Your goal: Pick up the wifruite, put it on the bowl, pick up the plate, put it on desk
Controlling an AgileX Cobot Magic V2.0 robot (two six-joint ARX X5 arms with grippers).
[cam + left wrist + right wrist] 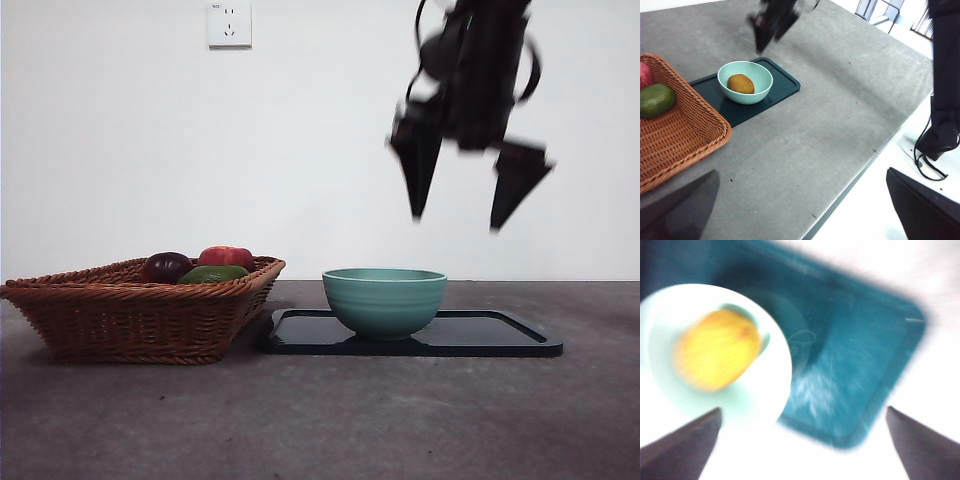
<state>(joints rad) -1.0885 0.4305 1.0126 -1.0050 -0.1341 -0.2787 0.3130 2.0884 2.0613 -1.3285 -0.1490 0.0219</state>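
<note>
wifruite (740,83) in bowl (384,300) on tray (500,335) | right gripper (467,215) above bowl, jaws released, empty | left gripper (800,210) jaws released, away

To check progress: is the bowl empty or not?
Not empty. The wifruite lies inside the bowl, seen from the left wrist view.

The right tool (468,195) hangs high in the air, jaws spread wide and empty. The left tool (802,210) is likewise spread, holding nothing.
</note>
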